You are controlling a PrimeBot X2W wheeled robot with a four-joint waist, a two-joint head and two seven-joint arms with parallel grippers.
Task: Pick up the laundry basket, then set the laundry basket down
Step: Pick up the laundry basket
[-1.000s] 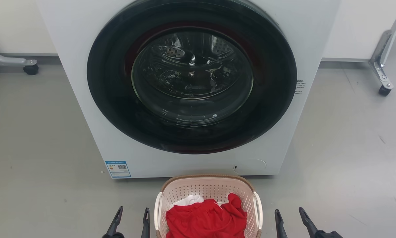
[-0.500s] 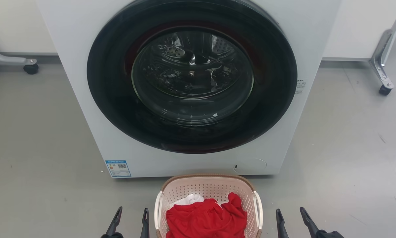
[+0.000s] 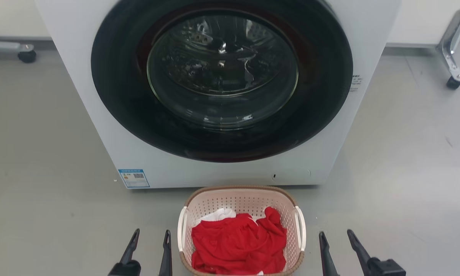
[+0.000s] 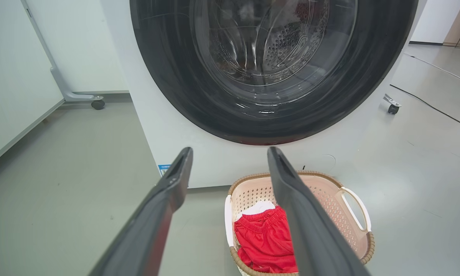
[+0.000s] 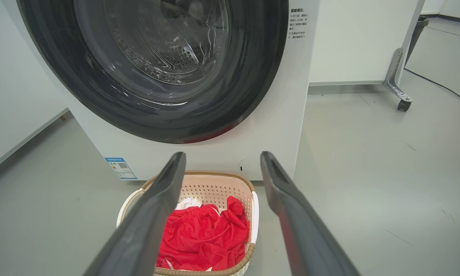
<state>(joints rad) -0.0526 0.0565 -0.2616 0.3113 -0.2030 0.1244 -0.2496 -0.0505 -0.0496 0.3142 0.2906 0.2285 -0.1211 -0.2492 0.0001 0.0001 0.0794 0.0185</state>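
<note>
The laundry basket (image 3: 237,201), pale pink with a brown woven rim and white side handles, sits on the grey floor just before the washing machine. Red clothes (image 3: 239,245) and a white piece fill it. My left gripper (image 3: 150,237) stands open to the basket's left, apart from the handle. My right gripper (image 3: 335,237) stands open to its right, also apart. In the left wrist view the basket (image 4: 329,199) lies right of and below the left gripper (image 4: 230,153). In the right wrist view the basket (image 5: 210,188) lies below and left of the right gripper (image 5: 222,157).
A white front-loading washing machine (image 3: 99,115) with a shut dark round door (image 3: 222,76) stands right behind the basket. Wheeled metal frame legs (image 3: 450,73) stand at the back right and back left (image 3: 22,53). A cable (image 4: 433,107) runs along the floor.
The head camera has tilted down and forward, so the whole picture shifted up. Both grippers stay open beside the basket, which rests in the same spot.
</note>
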